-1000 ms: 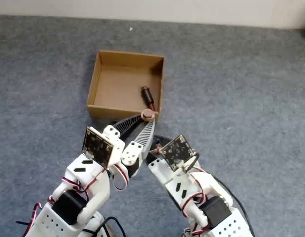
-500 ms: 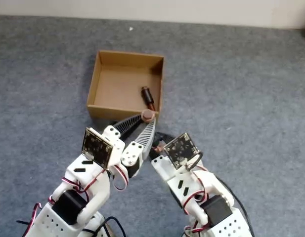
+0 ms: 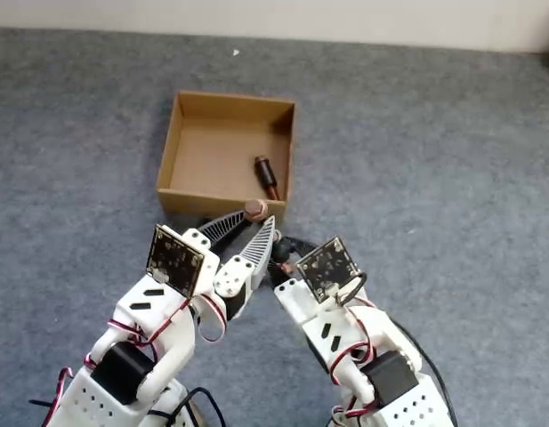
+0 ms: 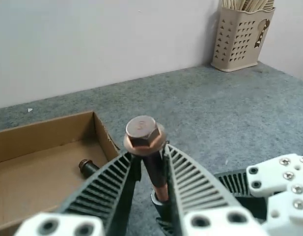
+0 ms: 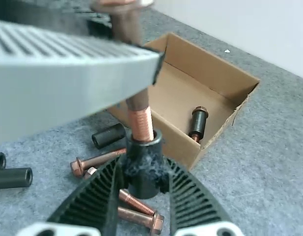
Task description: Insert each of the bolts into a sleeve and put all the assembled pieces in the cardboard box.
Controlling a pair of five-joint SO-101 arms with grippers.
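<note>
Right wrist view: one assembled piece (image 5: 198, 123) in the cardboard box (image 5: 210, 64), my left gripper (image 4: 147, 156) is open around a bolt (image 4: 143, 135) part-way into the sleeve (image 5: 143, 164) my right gripper (image 5: 144, 168) grips, loose bolts (image 5: 95, 161) waiting.

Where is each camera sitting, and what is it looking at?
High view: above the table, looking down at the box, left arm and right arm.
Left wrist view: on the left arm, looking past the left gripper open around the bolt.
Right wrist view: on the right arm, past the right gripper holding the sleeve.
Shared: the box.
</note>
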